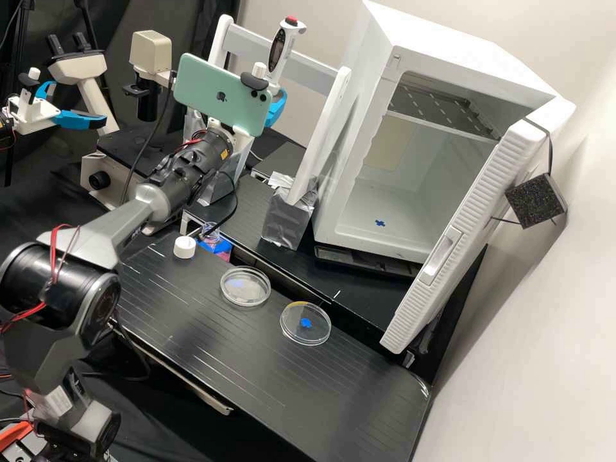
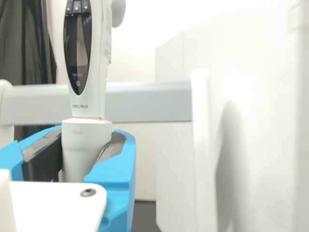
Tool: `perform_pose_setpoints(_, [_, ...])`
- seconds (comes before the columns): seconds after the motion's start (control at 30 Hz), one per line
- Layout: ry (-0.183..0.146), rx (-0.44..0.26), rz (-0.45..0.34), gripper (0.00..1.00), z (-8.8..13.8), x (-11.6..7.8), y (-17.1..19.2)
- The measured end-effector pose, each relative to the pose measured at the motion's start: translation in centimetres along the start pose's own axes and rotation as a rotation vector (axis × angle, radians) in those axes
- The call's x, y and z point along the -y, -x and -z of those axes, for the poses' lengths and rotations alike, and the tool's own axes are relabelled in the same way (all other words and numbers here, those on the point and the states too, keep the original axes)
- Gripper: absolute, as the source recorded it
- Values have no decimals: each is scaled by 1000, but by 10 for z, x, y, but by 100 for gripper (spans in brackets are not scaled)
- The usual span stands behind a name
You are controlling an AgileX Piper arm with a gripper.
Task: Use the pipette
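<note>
Tool (image 2: 87,145) clasped round the upright pipette (image 2: 87,104); a slack hold could let it tip. Above the near counter (image 1: 346,398) lies moving room, over the petri dishes (image 1: 246,292). Farther off, a hasty lift might catch the crossbar (image 2: 149,102); a wide swing, the post (image 1: 324,141), then the incubator (image 1: 449,51).

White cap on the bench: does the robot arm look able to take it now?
Probably not: the tool is closed on the pipette, which would likely need setting down first, though the cap sits openly on the bench.
</note>
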Motion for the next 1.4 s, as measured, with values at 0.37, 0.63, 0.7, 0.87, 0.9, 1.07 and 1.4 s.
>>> perform_pose_setpoints(0.37, [23, -45, -91, 0, -7, 16, 44])
perform_pose_setpoints(0.63, [47, -19, -58, 0, -19, 41, 57])
perform_pose_setpoints(0.7, [53, -18, -51, 0, -22, 48, 59])
perform_pose_setpoints(0.87, [72, -1, -49, 0, -30, 56, 61])
perform_pose_setpoints(0.9, [71, 3, -50, 0, -32, 58, 62])
perform_pose_setpoints(1.07, [75, 14, -55, 0, -38, 63, 63])
perform_pose_setpoints(1.4, [86, 36, -30, 0, -45, 72, 61])
